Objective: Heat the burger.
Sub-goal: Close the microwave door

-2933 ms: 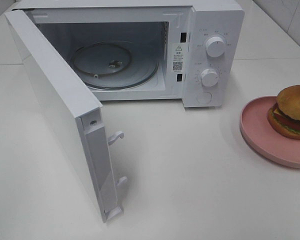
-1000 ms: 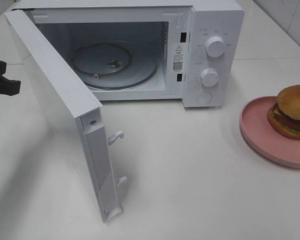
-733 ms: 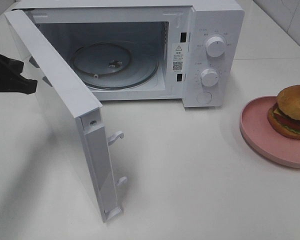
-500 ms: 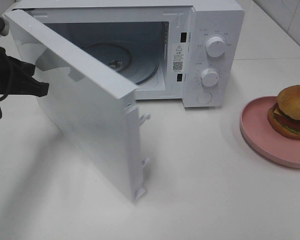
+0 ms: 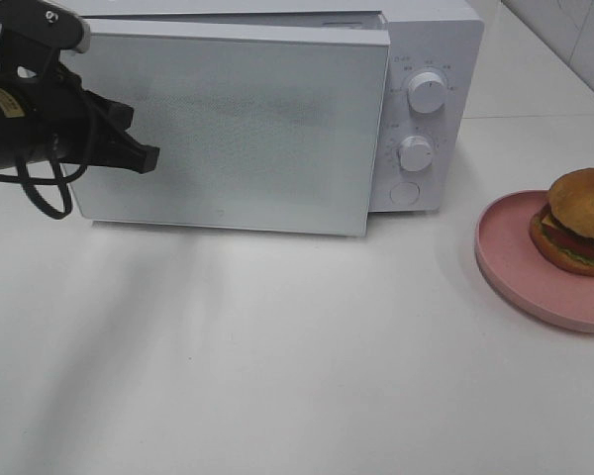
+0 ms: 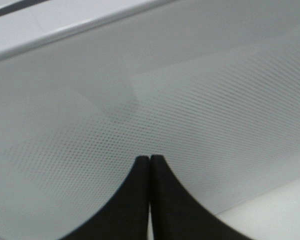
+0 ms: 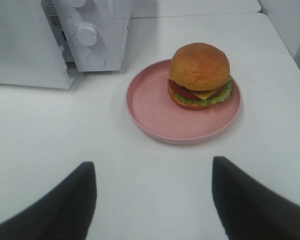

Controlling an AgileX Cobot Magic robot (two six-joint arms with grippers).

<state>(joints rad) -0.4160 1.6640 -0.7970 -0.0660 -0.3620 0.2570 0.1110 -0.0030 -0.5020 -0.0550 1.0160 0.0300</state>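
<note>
The burger (image 5: 579, 223) (image 7: 200, 75) sits on a pink plate (image 5: 515, 267) (image 7: 155, 115) at the right edge of the table. The white microwave (image 5: 426, 99) stands at the back, and its door (image 5: 238, 129) (image 6: 190, 100) is swung almost flat against the front, the free edge a little proud of the control panel. My left gripper (image 5: 147, 156) (image 6: 149, 162) is shut, its tips pressed on the left part of the door's face. My right gripper (image 7: 152, 167) shows only in its wrist view, open and empty, a short way in front of the plate.
Two dials (image 5: 428, 91) (image 5: 415, 153) and a round button (image 5: 404, 194) sit on the microwave's panel. The left arm's cable (image 5: 40, 193) hangs over the table at the left. White tabletop (image 5: 297, 376) stretches in front.
My left gripper came in from the left and pushed the wide-open door round until it lies almost shut against the microwave. The burger, plate and right gripper have not moved.
</note>
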